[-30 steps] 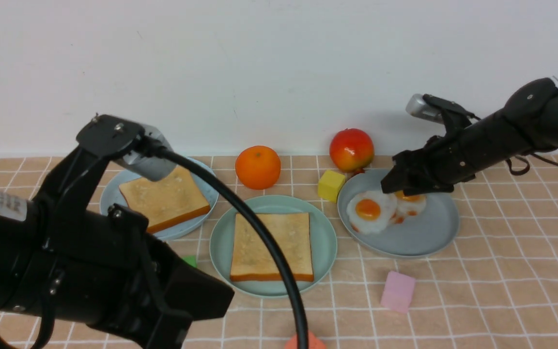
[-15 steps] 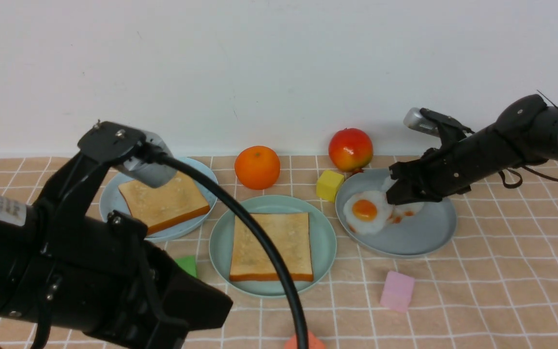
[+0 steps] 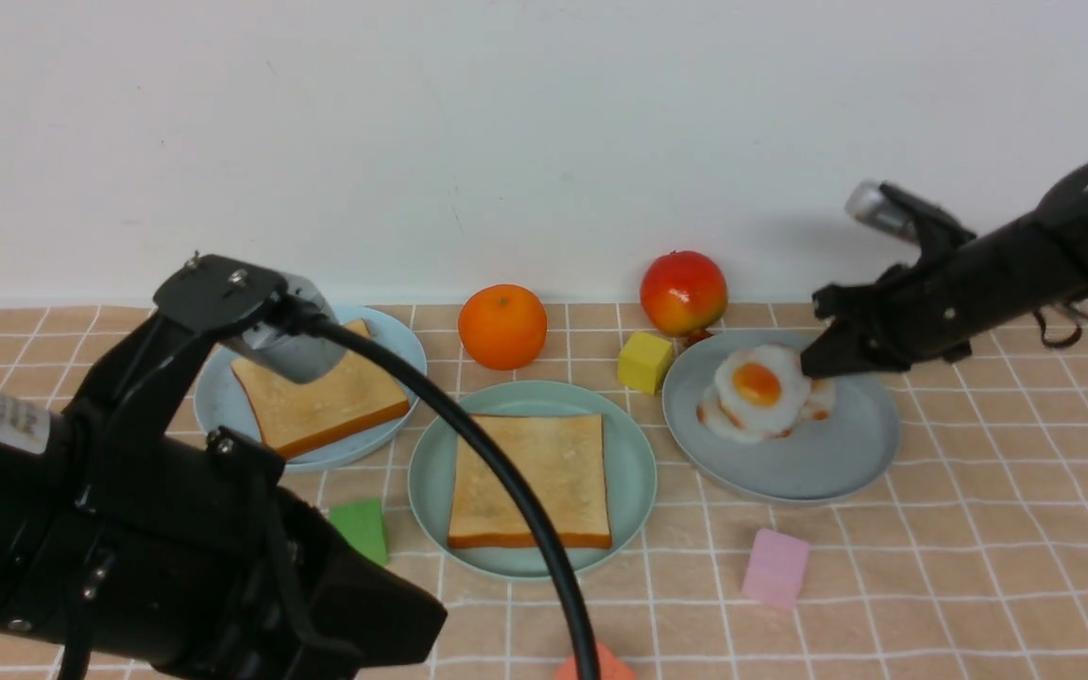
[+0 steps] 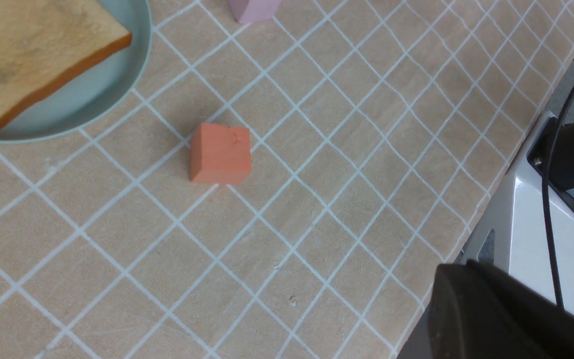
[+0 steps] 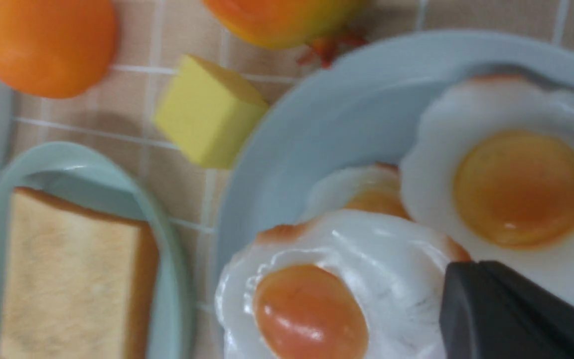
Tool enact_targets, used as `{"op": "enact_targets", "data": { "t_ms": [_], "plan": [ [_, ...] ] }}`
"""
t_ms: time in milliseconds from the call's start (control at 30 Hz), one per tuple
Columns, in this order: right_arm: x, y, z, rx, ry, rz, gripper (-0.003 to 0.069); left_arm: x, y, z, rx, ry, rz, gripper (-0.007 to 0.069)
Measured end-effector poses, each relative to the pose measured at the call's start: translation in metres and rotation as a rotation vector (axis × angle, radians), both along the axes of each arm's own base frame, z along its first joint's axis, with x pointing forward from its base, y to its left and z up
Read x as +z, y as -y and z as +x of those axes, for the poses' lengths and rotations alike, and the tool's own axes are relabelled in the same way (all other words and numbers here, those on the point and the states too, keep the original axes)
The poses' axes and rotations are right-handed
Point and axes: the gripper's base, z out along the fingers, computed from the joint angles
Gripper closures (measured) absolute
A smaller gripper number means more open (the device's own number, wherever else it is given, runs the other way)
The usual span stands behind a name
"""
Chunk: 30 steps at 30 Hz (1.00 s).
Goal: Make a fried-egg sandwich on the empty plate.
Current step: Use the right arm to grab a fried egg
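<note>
At the left, the left gripper (image 4: 454,271) has its fingers closed with nothing between them, angled over the tiled table near an orange-red block (image 4: 221,155). Next comes the light-blue plate (image 3: 212,401) with one toast slice (image 3: 317,397) on it. Then the mint plate (image 3: 636,491), which carries the sandwich's bottom slice of toast (image 3: 535,482), lying flat. To its right is the grey-blue plate (image 3: 837,463), where the right gripper (image 3: 807,366) is closed on the edge of a fried egg (image 3: 756,385). The egg appears to be lifted over the others, though blur leaves its clearance uncertain. It juts from the fingers toward the mint plate, which lies leftward and closer to the robot. The next move likely calls for carrying it that way and lowering it centrally; a soft edge grip could let it slip.
</note>
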Motion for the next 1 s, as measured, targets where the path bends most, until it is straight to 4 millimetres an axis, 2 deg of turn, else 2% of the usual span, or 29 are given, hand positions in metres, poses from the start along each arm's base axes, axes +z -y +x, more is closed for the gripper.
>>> {"op": "enact_targets", "data": {
  "t_ms": [167, 200, 300, 333, 400, 433, 467, 567, 633, 733, 833, 867, 933, 1000],
  "plan": [
    [0.033, -0.013, -0.010, 0.052, 0.053, 0.011, 0.0671, -0.002, -0.002, 0.001, -0.002, 0.018, 0.033, 0.0627],
    [0.034, -0.014, -0.011, 0.055, 0.054, 0.012, 0.0671, -0.002, -0.002, 0.001, -0.001, 0.020, 0.035, 0.0627],
    [0.040, -0.045, -0.018, 0.128, 0.050, 0.043, 0.0671, -0.004, -0.006, 0.004, 0.020, 0.050, 0.088, 0.0624],
    [0.040, -0.050, -0.019, 0.139, 0.050, 0.043, 0.0671, -0.004, -0.006, 0.005, 0.022, 0.051, 0.091, 0.0624],
    [0.039, -0.083, -0.025, 0.207, 0.051, 0.047, 0.0671, -0.007, -0.011, 0.007, 0.060, 0.059, 0.141, 0.0622],
    [0.039, -0.088, -0.027, 0.219, 0.051, 0.046, 0.0671, -0.007, -0.011, 0.007, 0.064, 0.058, 0.145, 0.0622],
    [0.037, -0.103, -0.030, 0.242, 0.058, 0.043, 0.0671, -0.008, -0.014, 0.009, 0.088, 0.055, 0.169, 0.0622],
    [0.033, -0.124, -0.033, 0.239, 0.056, 0.024, 0.0669, -0.011, -0.018, 0.009, 0.131, 0.027, 0.217, 0.0621],
    [0.032, -0.123, -0.033, 0.216, 0.044, 0.006, 0.0664, -0.012, -0.019, 0.008, 0.132, 0.016, 0.230, 0.0620],
    [0.028, -0.098, -0.030, 0.098, -0.024, -0.133, 0.0612, -0.014, -0.021, 0.005, 0.123, -0.019, 0.261, 0.0620],
    [0.027, -0.075, -0.028, -0.053, -0.112, -0.212, 0.0508, -0.015, -0.021, 0.005, 0.122, -0.027, 0.264, 0.0620],
    [0.027, -0.073, -0.028, -0.077, -0.126, -0.209, 0.0489, -0.015, -0.021, 0.005, 0.123, -0.026, 0.263, 0.0620],
    [0.023, -0.062, -0.027, -0.189, -0.181, -0.232, 0.0385, -0.014, -0.021, 0.006, 0.127, -0.018, 0.257, 0.0618],
    [0.019, -0.059, -0.025, -0.251, -0.207, -0.222, 0.0298, -0.013, -0.021, 0.007, 0.134, -0.007, 0.249, 0.0618]
  ]
}}
